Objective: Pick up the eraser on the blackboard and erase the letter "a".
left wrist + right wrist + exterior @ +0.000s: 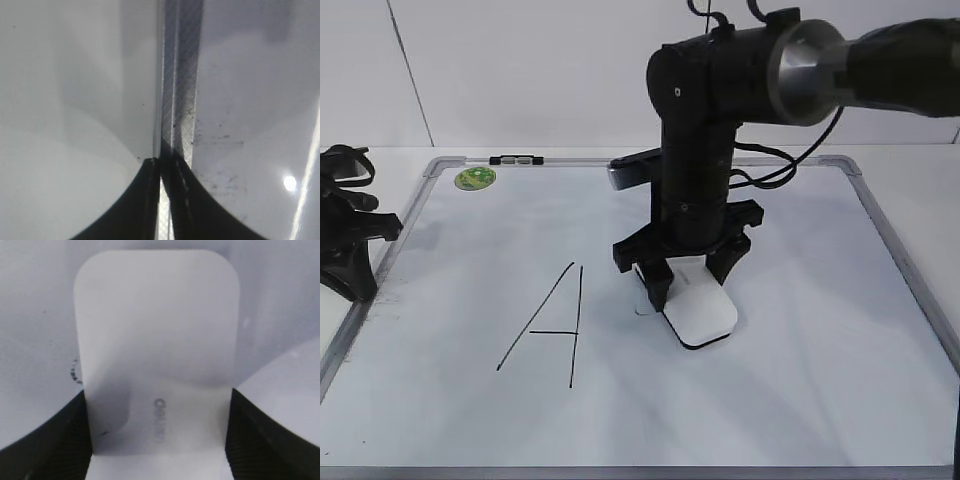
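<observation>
The white eraser (705, 315) lies flat on the blackboard (800, 380), a white board with a grey frame. My right gripper (688, 285) is shut on the eraser's far end, one finger on each side; the right wrist view shows the eraser (157, 340) between the jaws (157, 440). Only a faint curved bit of the letter "a" (642, 310) shows at the eraser's left edge, also seen in the right wrist view (75, 371); the rest is hidden or gone. My left gripper (355, 275) is shut and empty over the board's left frame (180, 75).
A tall capital "A" (555, 325) is drawn left of the eraser. A green oval sticker (475, 178) sits in the board's far left corner. A small dark clip (515, 159) lies on the far frame, and the grey object (625, 172) at the right wrist is part of the right arm.
</observation>
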{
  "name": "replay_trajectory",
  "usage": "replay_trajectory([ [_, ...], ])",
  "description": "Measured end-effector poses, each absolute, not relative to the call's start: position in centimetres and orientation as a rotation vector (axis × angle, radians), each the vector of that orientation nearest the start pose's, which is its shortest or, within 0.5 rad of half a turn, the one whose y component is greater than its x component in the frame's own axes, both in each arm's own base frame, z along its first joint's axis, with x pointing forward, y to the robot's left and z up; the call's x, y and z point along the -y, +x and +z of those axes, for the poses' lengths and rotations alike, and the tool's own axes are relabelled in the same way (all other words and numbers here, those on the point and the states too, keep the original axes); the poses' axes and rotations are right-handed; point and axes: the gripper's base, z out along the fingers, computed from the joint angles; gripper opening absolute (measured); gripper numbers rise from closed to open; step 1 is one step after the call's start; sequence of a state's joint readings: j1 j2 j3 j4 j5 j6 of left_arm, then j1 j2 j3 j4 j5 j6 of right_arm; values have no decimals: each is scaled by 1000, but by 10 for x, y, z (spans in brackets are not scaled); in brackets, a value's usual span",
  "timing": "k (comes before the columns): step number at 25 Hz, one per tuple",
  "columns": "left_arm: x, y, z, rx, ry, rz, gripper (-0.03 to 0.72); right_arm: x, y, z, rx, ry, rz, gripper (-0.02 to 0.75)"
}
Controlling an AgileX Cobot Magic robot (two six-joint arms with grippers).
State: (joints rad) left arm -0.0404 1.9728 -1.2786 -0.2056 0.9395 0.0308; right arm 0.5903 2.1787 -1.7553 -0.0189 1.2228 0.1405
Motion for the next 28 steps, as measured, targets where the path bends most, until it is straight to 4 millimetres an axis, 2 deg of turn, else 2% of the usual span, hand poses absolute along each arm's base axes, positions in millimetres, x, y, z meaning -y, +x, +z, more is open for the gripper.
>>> replay_trajectory([
  [9, 30, 367, 153, -3106, -75, -261, 43, -281, 339, 177, -2977, -894, -72, 534],
  [13, 30, 367, 153, -3106, -75, -261, 43, -290, 332, 177, -2966, -933, -74, 534],
  [22, 30, 367, 153, -3106, -75, -261, 43, -293, 329, 177, -2955, -936, -97, 534],
  [28, 30, 367, 153, -3106, -75, -261, 43, -286, 336, 176, -2973, -885, -99, 534],
])
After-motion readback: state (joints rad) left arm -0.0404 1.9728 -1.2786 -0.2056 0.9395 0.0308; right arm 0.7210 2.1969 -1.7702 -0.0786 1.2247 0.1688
